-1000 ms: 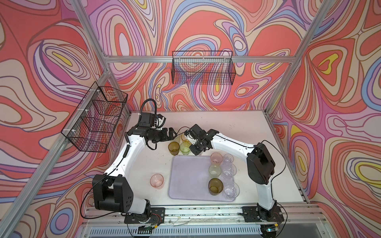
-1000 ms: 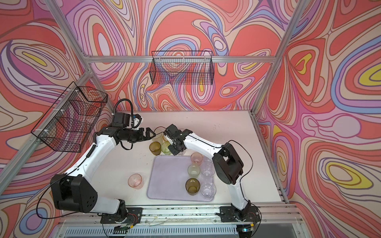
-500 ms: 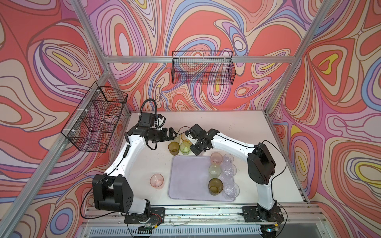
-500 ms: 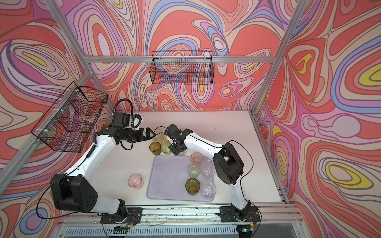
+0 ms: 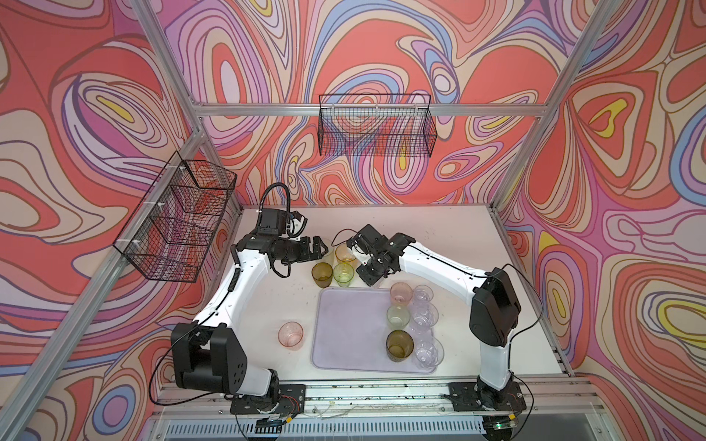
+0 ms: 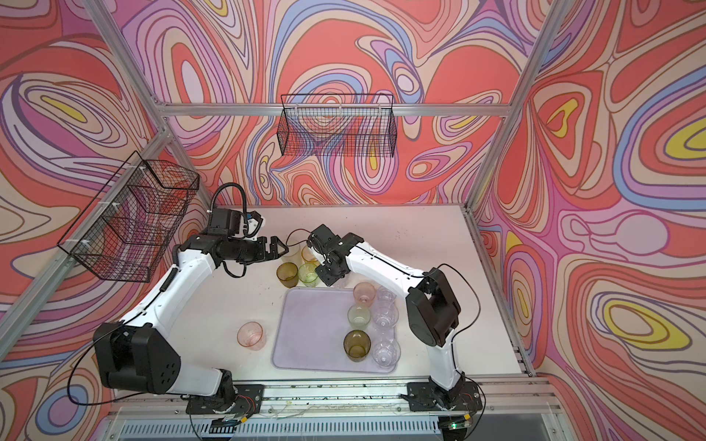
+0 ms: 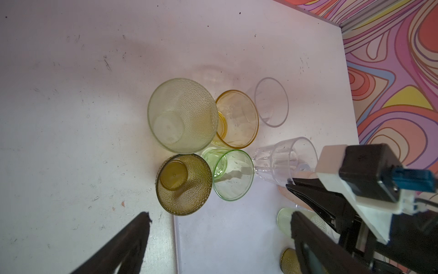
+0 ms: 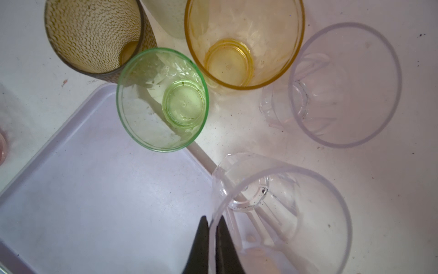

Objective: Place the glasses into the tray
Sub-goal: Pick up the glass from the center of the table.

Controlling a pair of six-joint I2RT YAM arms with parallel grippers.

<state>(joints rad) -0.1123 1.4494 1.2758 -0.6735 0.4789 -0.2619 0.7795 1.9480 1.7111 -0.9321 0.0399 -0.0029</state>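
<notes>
Pinching the rim of a clear glass (image 8: 284, 208), the right gripper (image 8: 212, 227) is seen clenched at the tray's (image 8: 94, 189) 12 o'clock edge. The left gripper (image 5: 320, 247) is held spread, empty, at 11 o'clock.

1. This looks like a robot test lab.
2. Two white and black robot arms (image 5: 244, 282) sit bolted on a silver metal rail (image 5: 382, 395).
3. Silver metal frame bars (image 5: 267, 110) run along swirly pink and red walls (image 5: 382, 49).
</notes>
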